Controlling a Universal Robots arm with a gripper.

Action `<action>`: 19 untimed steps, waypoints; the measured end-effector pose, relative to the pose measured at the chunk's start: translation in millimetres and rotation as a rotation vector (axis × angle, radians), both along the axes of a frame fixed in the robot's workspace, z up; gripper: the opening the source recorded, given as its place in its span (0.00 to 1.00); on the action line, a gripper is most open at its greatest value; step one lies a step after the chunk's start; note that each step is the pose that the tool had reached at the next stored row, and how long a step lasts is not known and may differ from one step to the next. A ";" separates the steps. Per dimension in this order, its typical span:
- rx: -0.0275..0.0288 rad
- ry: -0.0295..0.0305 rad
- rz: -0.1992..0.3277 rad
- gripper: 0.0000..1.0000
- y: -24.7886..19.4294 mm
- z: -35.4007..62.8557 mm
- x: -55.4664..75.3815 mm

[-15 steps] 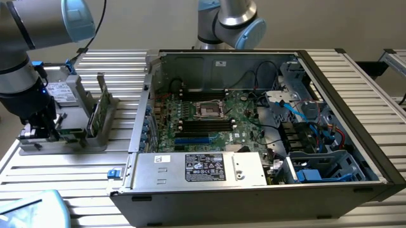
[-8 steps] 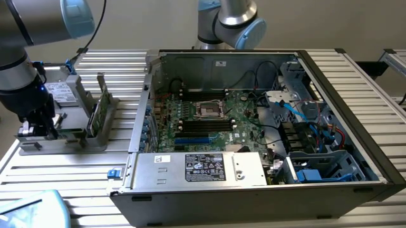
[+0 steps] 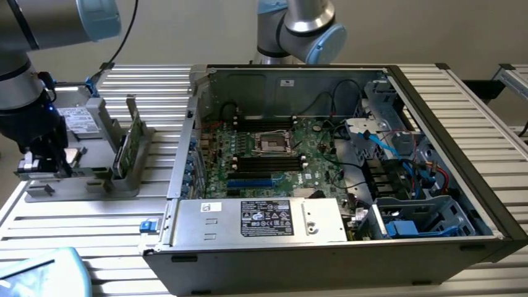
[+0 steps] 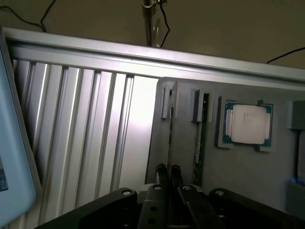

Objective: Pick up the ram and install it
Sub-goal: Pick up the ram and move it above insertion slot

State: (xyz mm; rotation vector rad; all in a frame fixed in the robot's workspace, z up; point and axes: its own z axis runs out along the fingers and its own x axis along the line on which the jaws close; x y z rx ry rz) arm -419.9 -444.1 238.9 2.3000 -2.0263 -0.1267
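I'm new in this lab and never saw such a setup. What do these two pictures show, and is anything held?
A robot arm works at a slatted metal table. One camera stands off the arm and shows an open computer case. The other sits on the wrist: its pincer hangs over a grey holder with a ram stick, a second green stick and a square processor. The ram stick lines up with the pincer; it is gripped.

power supply label [image 3: 266,218], print seemingly unreadable
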 end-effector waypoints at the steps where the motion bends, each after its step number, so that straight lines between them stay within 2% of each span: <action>1: 0.0000 0.0007 0.000 0.14 0.0 2.0 0.4; 5: 0.0000 0.0060 0.000 0.14 0.0 11.0 4.3; 14: 0.0000 0.0274 0.000 0.14 0.0 29.2 19.4; 19: 0.0000 0.0323 0.000 0.14 0.0 35.1 31.7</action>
